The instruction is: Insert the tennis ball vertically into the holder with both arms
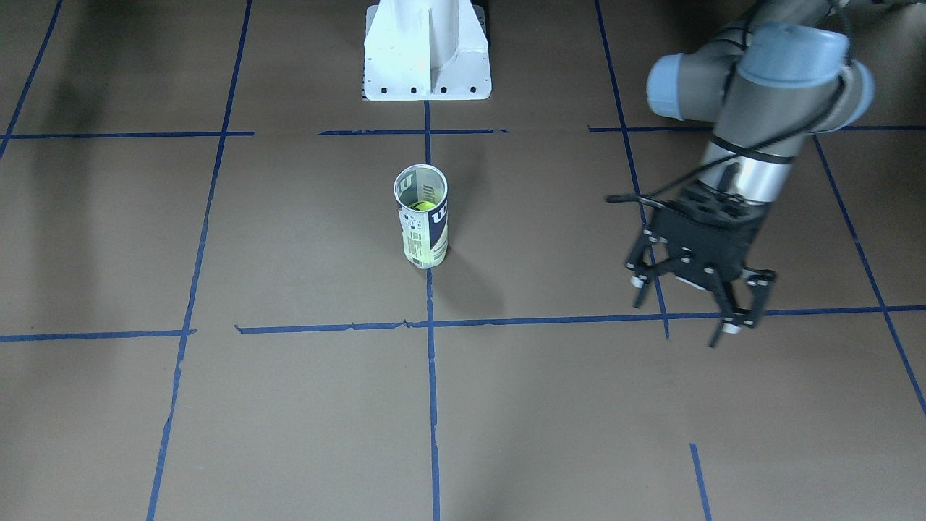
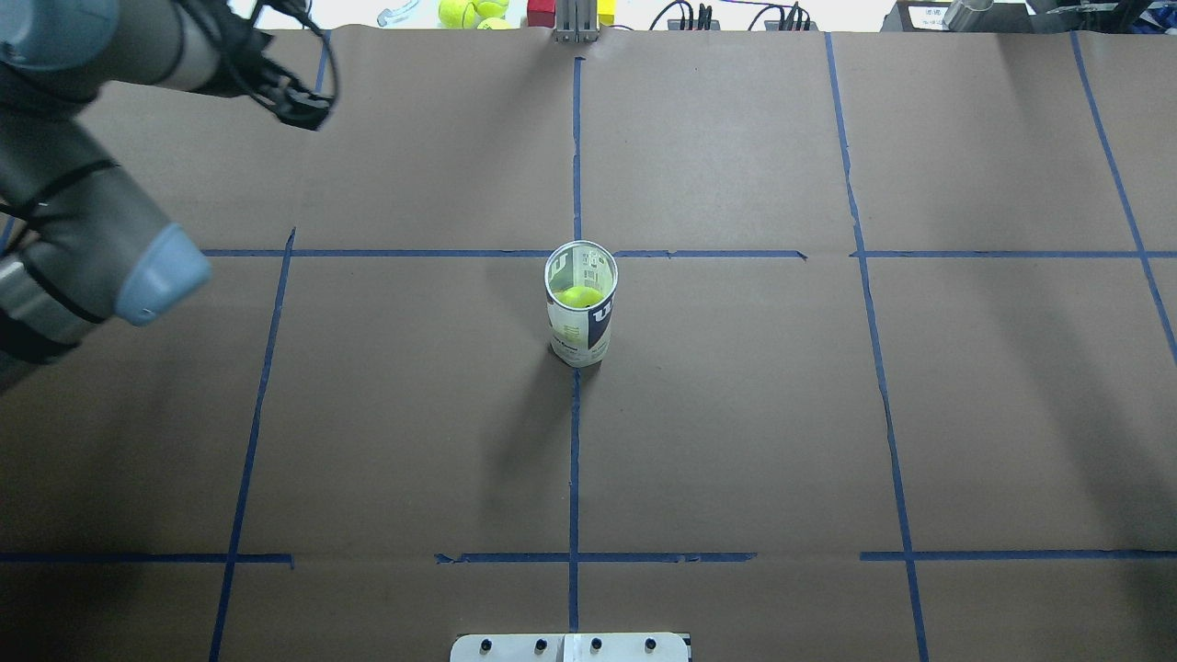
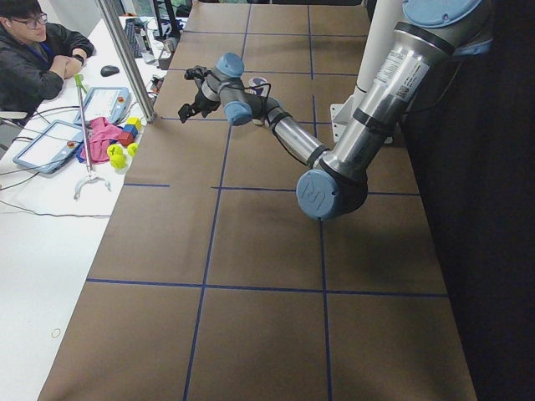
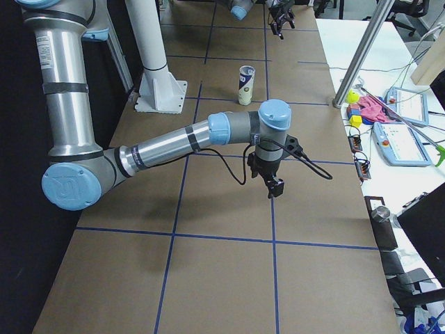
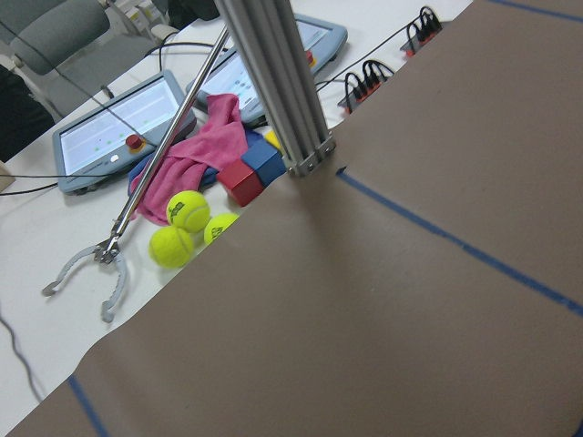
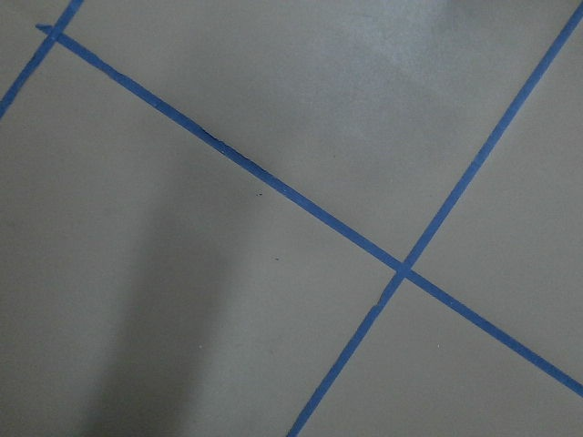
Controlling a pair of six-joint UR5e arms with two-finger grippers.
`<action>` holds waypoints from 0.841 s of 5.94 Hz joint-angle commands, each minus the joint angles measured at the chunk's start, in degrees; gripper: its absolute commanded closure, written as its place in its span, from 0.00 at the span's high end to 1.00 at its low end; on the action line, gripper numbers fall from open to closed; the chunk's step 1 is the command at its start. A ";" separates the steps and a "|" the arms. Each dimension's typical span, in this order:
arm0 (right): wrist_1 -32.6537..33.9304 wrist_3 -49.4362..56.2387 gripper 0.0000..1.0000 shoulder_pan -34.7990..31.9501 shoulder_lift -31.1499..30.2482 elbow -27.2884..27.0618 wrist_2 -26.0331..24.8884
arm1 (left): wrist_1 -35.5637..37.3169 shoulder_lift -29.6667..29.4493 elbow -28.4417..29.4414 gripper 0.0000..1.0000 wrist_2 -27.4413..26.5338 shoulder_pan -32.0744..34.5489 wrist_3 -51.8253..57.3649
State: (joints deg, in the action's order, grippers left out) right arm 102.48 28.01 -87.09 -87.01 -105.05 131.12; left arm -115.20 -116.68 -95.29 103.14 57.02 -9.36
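Note:
The holder (image 1: pixel 425 231), a clear tube with a navy-and-white "W" label, stands upright and open-topped at the table's middle, also in the overhead view (image 2: pixel 581 322) and the exterior right view (image 4: pixel 246 85). A yellow-green tennis ball (image 2: pixel 579 297) sits inside it, seen through the mouth (image 1: pixel 422 205). My left gripper (image 1: pixel 680 315) hangs open and empty above the table, well to the holder's left, near the far edge (image 2: pixel 299 106). My right gripper (image 4: pixel 273 184) shows only in the exterior right view, low over the table and far from the holder; it is open.
The white pedestal base (image 1: pixel 427 65) stands at the robot's side of the table. Beyond the far edge, an aluminium post (image 5: pixel 282 91), loose tennis balls (image 5: pixel 187 211), coloured blocks, a pink cloth (image 5: pixel 205 146) and tablets lie on a white side table. A seated person (image 3: pixel 38 42) is there.

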 commanded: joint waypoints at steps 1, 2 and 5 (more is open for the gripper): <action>-7.88 0.47 1.00 -2.20 -3.95 6.14 2.81 | 12.53 4.70 0.89 1.00 5.71 6.68 5.90; -7.91 -2.93 1.00 -2.29 -5.09 8.26 2.91 | 18.98 7.75 0.81 1.00 11.76 10.62 6.20; -8.69 -4.89 1.00 -2.30 -5.54 11.26 2.91 | 20.71 21.18 6.32 1.00 27.43 24.16 6.11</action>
State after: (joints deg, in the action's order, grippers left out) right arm 94.33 23.26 -89.38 -92.50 -95.01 133.96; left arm -95.11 -99.63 -90.84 126.73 77.38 -3.33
